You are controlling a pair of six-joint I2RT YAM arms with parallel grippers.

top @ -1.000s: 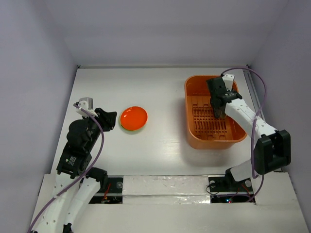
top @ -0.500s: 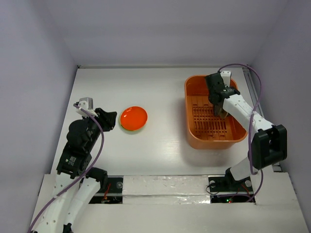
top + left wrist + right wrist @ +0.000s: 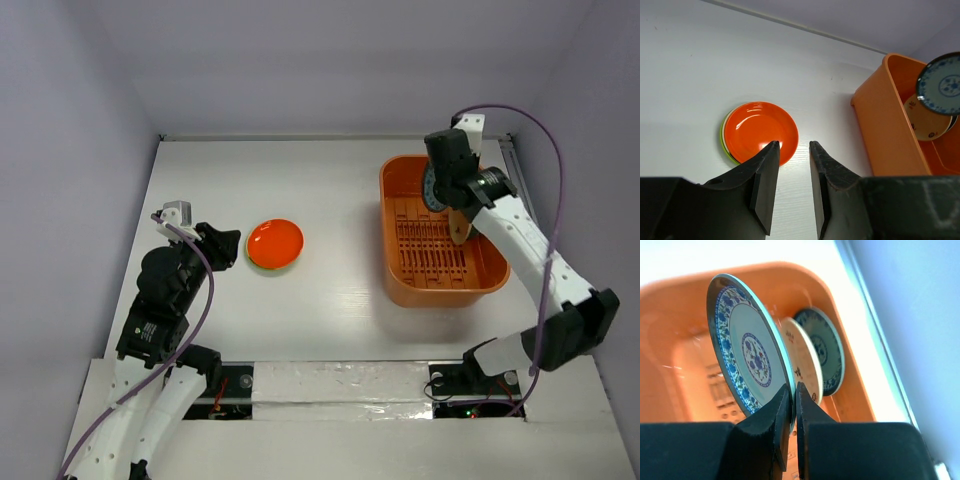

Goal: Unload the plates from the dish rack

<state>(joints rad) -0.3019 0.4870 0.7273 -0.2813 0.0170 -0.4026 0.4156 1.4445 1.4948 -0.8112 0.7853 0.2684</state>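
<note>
White table (image 3: 330, 180) — right arm (image 3: 520, 230) arched over dish rack (image 3: 430, 295), jaws pinching plate (image 3: 747, 357).

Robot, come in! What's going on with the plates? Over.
Right tool shut on blue-patterned plate, over dish rack. Left tool open, empty, near red-orange plate. Cream plate and dark plate left in rack. Nothing blocking the lift.

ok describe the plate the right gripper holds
Find the orange dish rack at the right. Of three on edge there, it's the plate in the right gripper: white with blue floral rings, unlike the cream plate and dark teal plate behind.
</note>
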